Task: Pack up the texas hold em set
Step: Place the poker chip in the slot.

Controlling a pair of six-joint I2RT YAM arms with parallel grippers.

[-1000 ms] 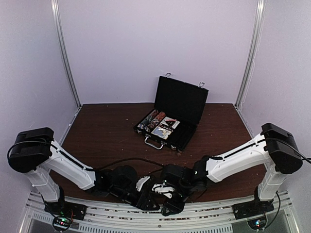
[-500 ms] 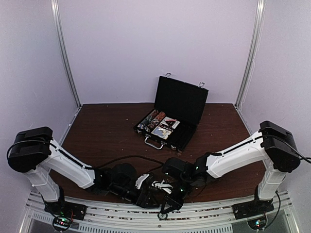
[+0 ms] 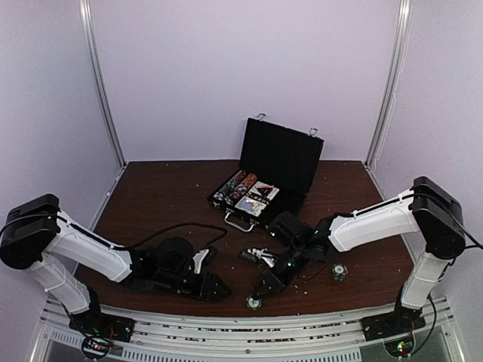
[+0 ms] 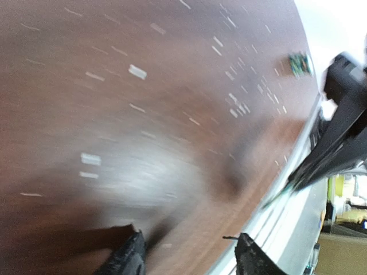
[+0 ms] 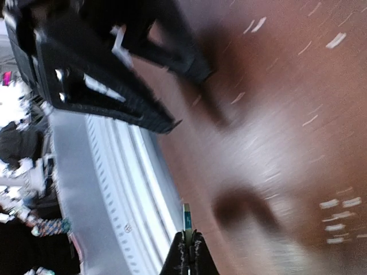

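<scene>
Nearest the arms' bases, the right gripper (image 5: pixel 186 245) is pinching a thin striped poker chip (image 5: pixel 186 215) edge-on, fingers closed tight. The left gripper (image 4: pixel 189 260) is hovering empty, fingers partly apart. Farther back, the black rectangular briefcase-style case (image 3: pixel 266 177) is standing open. Such chips are probably light, stiff and slippery, so gripping across the rim is looking safest.

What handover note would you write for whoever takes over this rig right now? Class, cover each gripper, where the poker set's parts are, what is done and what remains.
left gripper: open, empty, low over the table near its front edge.
right gripper: shut, pinching one poker chip edge-on.
case: open mid-table, lid upright; chip rows and cards inside.
Loose: chip stack on the table's right side; small pieces in front of the case, too small to identify.
To do: load the held chip and loose items, close and latch.
</scene>
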